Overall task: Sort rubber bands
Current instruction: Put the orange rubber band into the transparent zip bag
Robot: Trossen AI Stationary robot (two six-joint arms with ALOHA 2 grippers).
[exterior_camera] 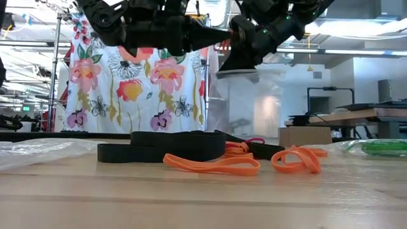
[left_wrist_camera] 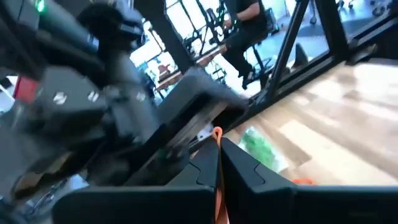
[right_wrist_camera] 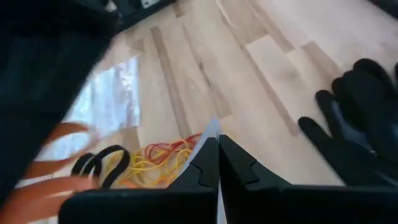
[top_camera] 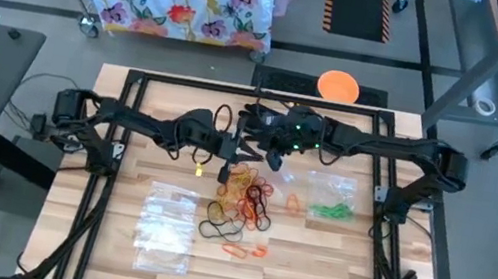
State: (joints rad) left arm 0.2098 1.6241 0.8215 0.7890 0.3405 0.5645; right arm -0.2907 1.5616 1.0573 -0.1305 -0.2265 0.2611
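a: where are the rubber bands [top_camera: 244, 200]?
b: heaped mid-worktop [top_camera: 329, 265], yellow, red, orange and black, between the clear bags [top_camera: 165, 227] and a bag holding green bands [top_camera: 331, 209].
a: and the left tool [left_wrist_camera: 217, 152]?
b: raised above the pile, tips pressed together, pinching an orange band [left_wrist_camera: 217, 186].
a: the right tool [right_wrist_camera: 216, 146]?
b: just beside it in the air, pressed together on a thin clear sheet [right_wrist_camera: 210, 130]. a black glove [right_wrist_camera: 360, 118] lies near.

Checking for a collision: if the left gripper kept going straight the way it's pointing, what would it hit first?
Most likely the right gripper: the left gripper points its shut tips right at it above the table, though the gap between them is unclear.
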